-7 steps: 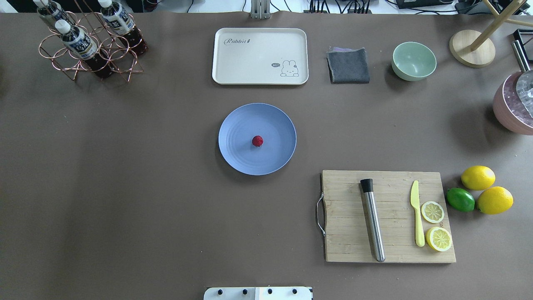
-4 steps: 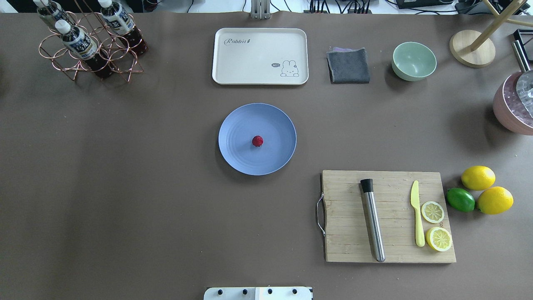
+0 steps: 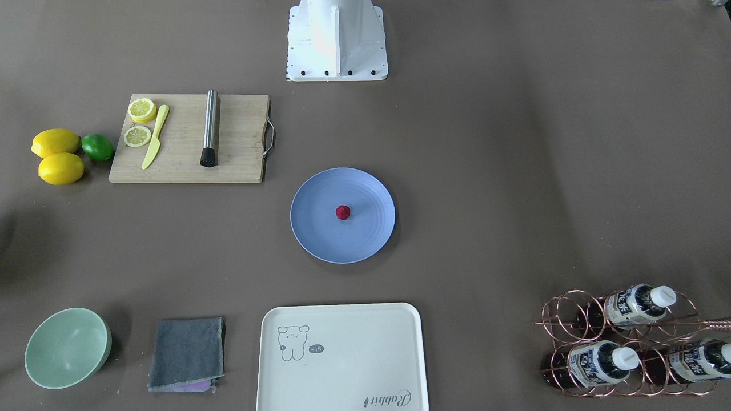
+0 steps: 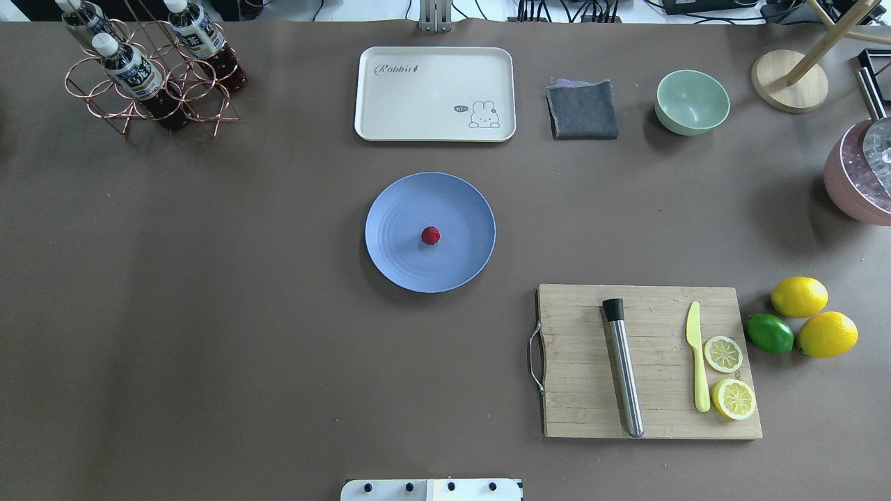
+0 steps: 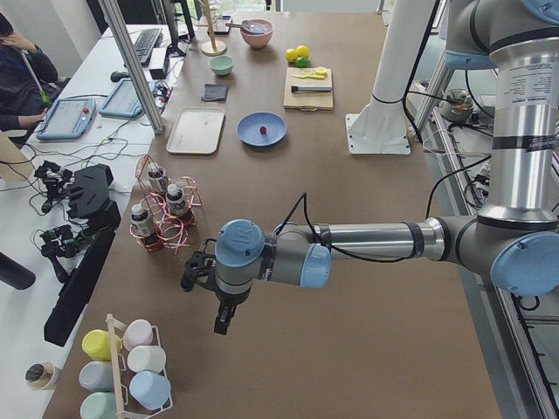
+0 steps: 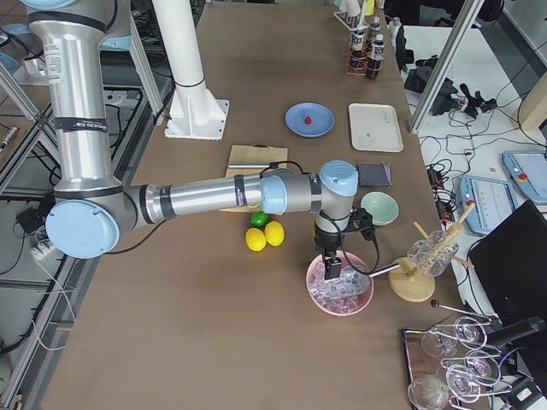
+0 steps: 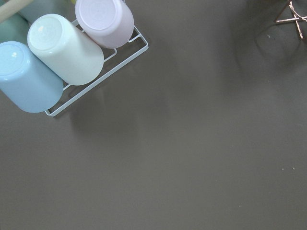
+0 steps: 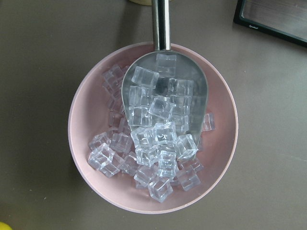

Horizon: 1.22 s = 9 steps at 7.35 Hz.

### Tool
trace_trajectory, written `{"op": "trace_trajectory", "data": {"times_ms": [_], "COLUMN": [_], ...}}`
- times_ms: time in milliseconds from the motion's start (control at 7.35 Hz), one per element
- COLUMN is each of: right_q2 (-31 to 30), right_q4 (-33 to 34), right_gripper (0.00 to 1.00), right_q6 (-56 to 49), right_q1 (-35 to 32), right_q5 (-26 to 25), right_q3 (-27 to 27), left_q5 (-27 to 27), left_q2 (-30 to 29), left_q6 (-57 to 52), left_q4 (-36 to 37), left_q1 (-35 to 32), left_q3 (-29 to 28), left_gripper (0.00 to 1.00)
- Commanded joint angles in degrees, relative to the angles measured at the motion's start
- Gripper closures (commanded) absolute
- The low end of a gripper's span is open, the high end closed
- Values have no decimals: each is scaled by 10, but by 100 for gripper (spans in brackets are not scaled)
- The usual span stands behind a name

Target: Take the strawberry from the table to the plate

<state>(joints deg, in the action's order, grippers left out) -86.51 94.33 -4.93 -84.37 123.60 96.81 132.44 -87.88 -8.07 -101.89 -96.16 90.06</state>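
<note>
The small dark-red strawberry [image 4: 430,236] [image 3: 342,212] lies at the middle of the round blue plate [image 4: 397,209] [image 3: 365,240], which rests on the brown table [image 4: 209,313]. Neither arm reaches into the overhead or front-facing views. The left gripper [image 5: 220,321] hangs over the table's far left end, next to a cup rack, far from the plate. The right gripper [image 6: 332,272] hovers above a pink bowl of ice at the opposite end. Both show only in the side views, so I cannot tell whether they are open or shut.
A cream tray [image 4: 435,94], grey cloth [image 4: 582,110] and green bowl [image 4: 691,101] line the far edge. A cutting board [image 4: 578,376] carries a metal muddler, yellow knife and lemon slices, with lemons [image 4: 799,296] and a lime beside it. A bottle rack [image 4: 150,76] stands far left.
</note>
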Motion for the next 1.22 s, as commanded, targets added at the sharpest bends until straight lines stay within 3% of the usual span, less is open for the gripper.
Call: {"op": "trace_trajectory", "data": {"times_ms": [0, 1088], "right_q2": [0, -4], "right_q4": [-2, -3], "right_gripper": [0, 0], "right_q6": [0, 2], "right_q1": [0, -1], "right_q5": [0, 5], "right_q3": [0, 0], "left_q5": [15, 33], "left_q2": [10, 30], "left_q6": [2, 4], "left_q4": [3, -1], "left_q1": [-1, -1], "left_q3": [-4, -19], "left_gripper": [2, 2]}}
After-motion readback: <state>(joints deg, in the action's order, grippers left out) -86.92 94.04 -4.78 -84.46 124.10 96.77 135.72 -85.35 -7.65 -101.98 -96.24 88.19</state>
